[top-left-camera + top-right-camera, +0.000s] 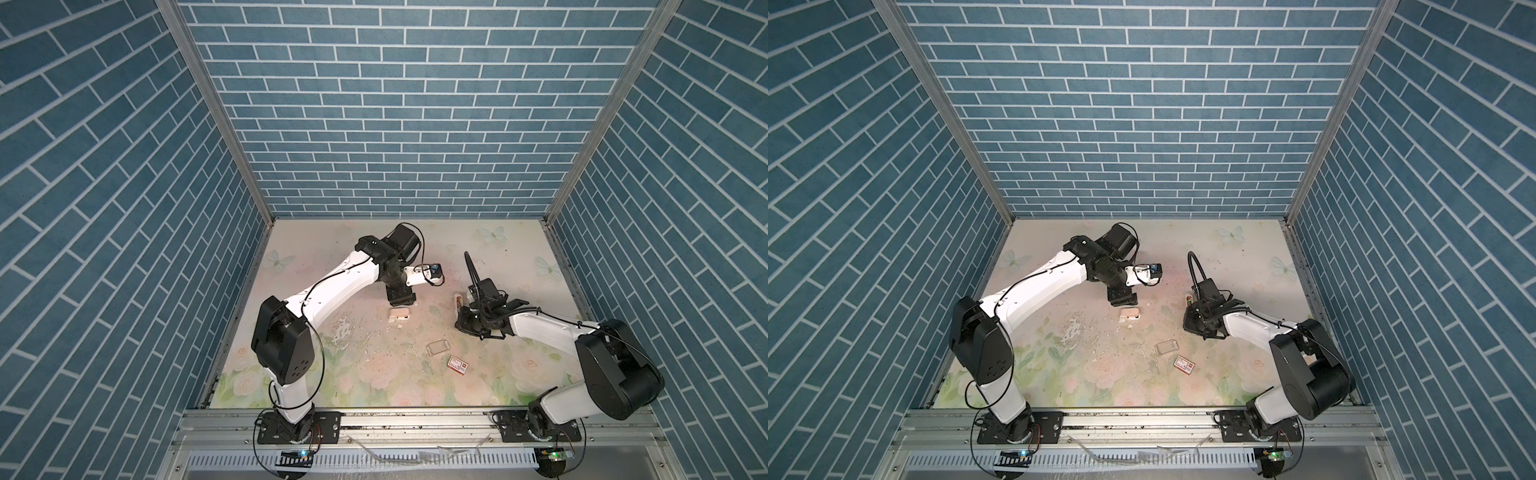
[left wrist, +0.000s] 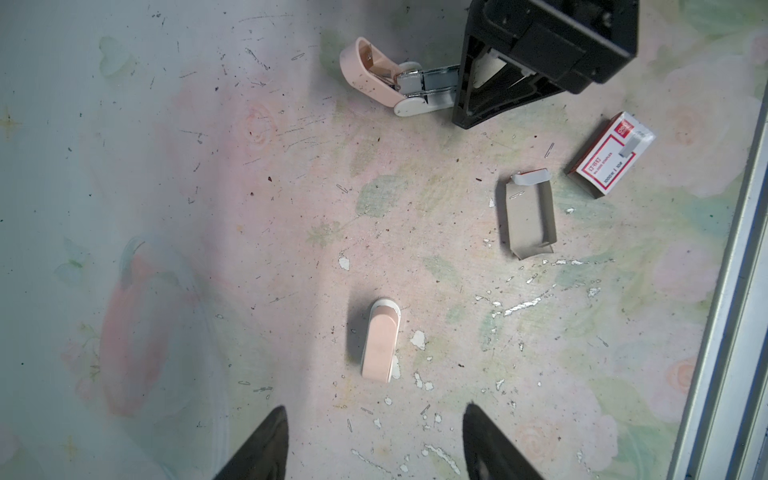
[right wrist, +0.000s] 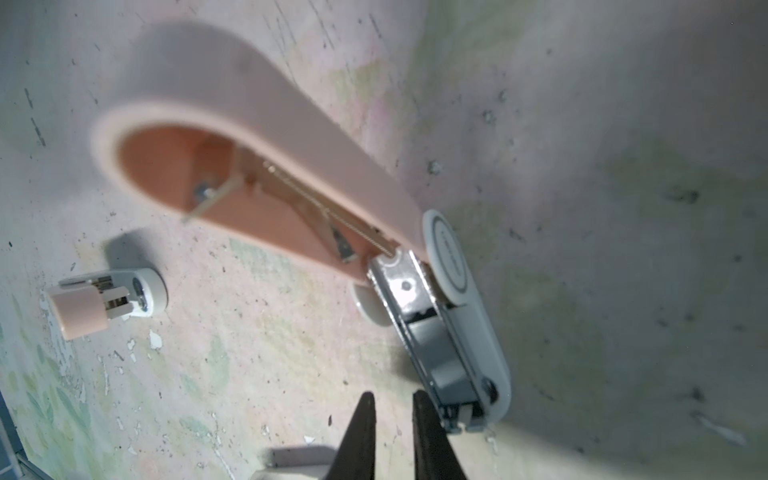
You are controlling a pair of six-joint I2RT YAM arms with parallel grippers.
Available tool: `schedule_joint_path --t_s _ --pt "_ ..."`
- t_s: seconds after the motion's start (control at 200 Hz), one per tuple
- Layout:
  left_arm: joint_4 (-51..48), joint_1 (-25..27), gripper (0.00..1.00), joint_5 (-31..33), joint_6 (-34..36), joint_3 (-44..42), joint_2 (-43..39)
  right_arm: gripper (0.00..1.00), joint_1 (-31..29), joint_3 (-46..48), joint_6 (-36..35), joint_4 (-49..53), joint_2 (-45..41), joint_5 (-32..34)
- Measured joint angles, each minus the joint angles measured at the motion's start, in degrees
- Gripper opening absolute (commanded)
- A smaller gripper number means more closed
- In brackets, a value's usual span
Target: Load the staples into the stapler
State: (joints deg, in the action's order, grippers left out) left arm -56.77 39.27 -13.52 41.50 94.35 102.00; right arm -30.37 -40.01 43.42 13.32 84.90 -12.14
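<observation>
We find the stapler (image 3: pixel 332 232) hinged open for loading.
Right jaws slightly open, empty, beside its magazine (image 3: pixel 436 353); left jaws open, empty.

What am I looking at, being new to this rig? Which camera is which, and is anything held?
Two white robot arms stand at a flowery table. Both top views look down from overhead; the other two cameras ride on the wrists. On the table lie a shut pink stapler, a second stapler flipped open, a small tray and a red-and-white box. The left fingers are spread near the shut stapler, empty. The right fingers are nearly together beside the open stapler, holding nothing visible.
</observation>
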Motion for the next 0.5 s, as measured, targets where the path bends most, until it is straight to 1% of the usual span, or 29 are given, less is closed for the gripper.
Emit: schedule_joint_path --t_s 0.5 --pt "0.0 0.0 0.69 -1.4 -0.9 0.0 0.0 0.20 4.8 -0.1 -1.8 0.9 1.2 0.0"
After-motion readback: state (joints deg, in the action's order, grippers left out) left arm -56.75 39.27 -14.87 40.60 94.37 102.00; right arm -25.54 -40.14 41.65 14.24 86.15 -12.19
